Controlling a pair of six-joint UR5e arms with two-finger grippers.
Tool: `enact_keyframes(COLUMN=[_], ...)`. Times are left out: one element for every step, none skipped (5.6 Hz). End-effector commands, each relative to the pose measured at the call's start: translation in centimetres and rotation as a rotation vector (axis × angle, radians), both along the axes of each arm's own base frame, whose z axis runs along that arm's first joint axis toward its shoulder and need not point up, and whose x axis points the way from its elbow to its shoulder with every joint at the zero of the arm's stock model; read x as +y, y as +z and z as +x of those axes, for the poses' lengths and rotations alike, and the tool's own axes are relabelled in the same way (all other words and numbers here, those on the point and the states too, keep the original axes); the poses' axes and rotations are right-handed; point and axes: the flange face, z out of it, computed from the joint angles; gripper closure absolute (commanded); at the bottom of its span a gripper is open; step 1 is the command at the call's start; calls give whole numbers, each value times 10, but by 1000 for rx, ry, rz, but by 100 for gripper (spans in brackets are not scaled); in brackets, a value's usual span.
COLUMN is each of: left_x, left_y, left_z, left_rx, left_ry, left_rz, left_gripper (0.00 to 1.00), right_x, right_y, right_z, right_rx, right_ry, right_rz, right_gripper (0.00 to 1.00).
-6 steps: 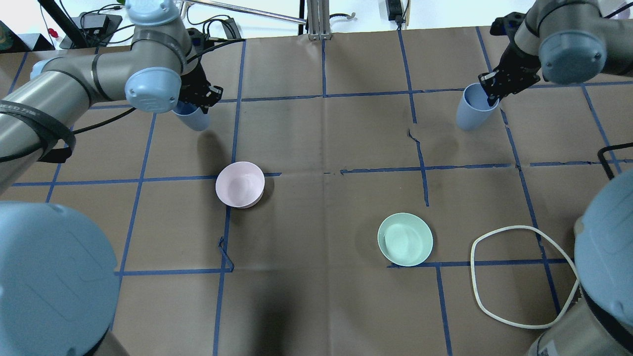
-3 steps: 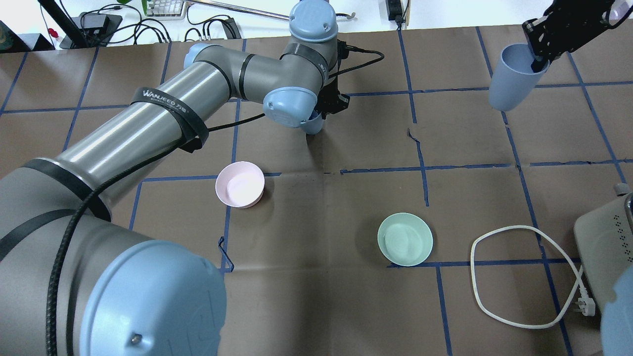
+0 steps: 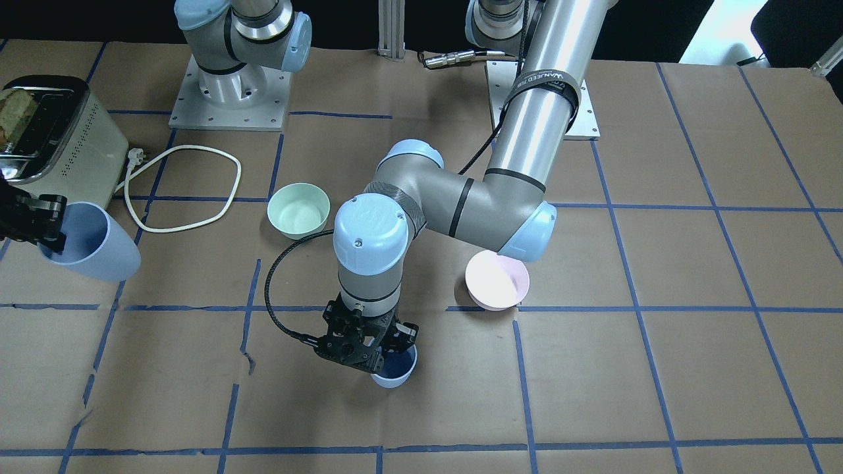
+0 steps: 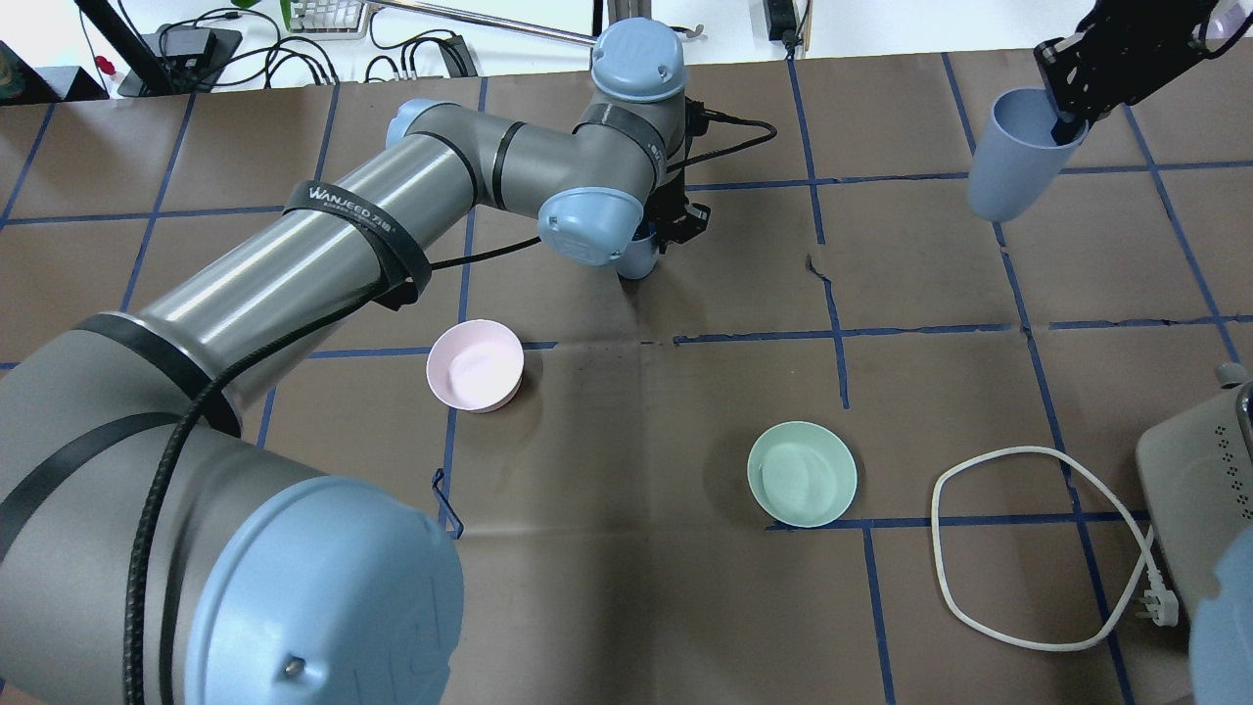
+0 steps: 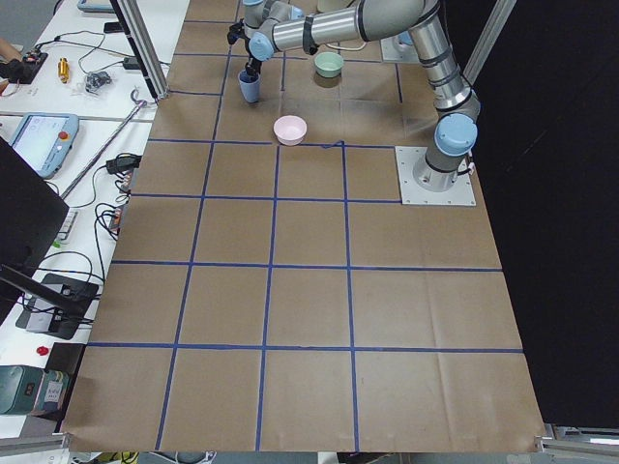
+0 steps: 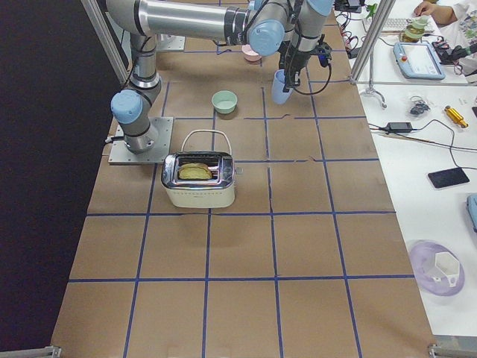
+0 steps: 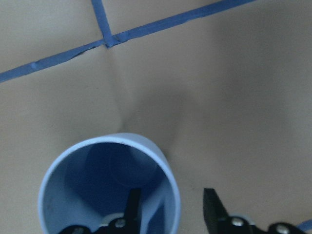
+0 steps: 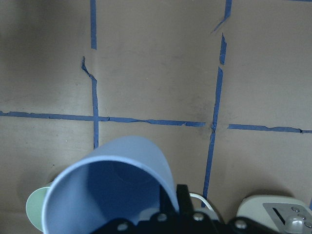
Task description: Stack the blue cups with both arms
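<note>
One blue cup (image 4: 638, 257) stands upright at the far middle of the table under my left gripper (image 4: 675, 223). In the left wrist view the cup (image 7: 109, 190) has one finger (image 7: 132, 202) inside it and the other finger outside. There is a gap to the wall on both sides, so the left gripper is open. It also shows in the front view (image 3: 395, 375). My right gripper (image 4: 1062, 103) is shut on the rim of the second blue cup (image 4: 1018, 157). It holds that cup tilted, high above the far right of the table (image 3: 92, 247) (image 8: 107, 190).
A pink bowl (image 4: 475, 364) sits left of centre and a mint-green bowl (image 4: 802, 474) right of centre. A toaster (image 3: 53, 141) with a looped white cord (image 4: 1038, 548) stands at the robot's right. The left arm's links span the table's left half.
The left arm has swung from the far left to the table's far middle with its cup. The right arm has lifted its cup up and to the right, then held still.
</note>
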Motion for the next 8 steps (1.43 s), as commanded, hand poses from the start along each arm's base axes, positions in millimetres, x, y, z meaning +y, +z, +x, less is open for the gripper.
enact_keyframes(left_x=[16, 33, 44, 57, 81, 95, 100, 117], left_y=[60, 103, 144, 186, 217, 244, 241, 248], left_z=[7, 22, 78, 133, 160, 192, 239, 244], left_rx=[2, -5, -26, -22, -14, -11, -19, -31], left_ry=[7, 21, 87, 163, 189, 233, 317, 302], left_rz=[0, 22, 68, 81, 60, 27, 111, 121], left_gripper=[1, 1, 1, 1, 1, 1, 1, 1], right_x=[-2, -4, -11, -13, -20, -28, -43, -53], right_y=[2, -1, -7, -6, -15, -16, -26, -32], right_z=[0, 9, 40, 77, 98, 141, 191, 250], right_rx=[1, -3, 2, 11, 17, 21, 20, 19], right_ry=[-5, -65, -65, -77, -106, -123, -177, -222], right_rz=[-12, -6, -12, -43, -53, -102, -122, -138], right_gripper=[93, 93, 93, 93, 93, 93, 93, 93])
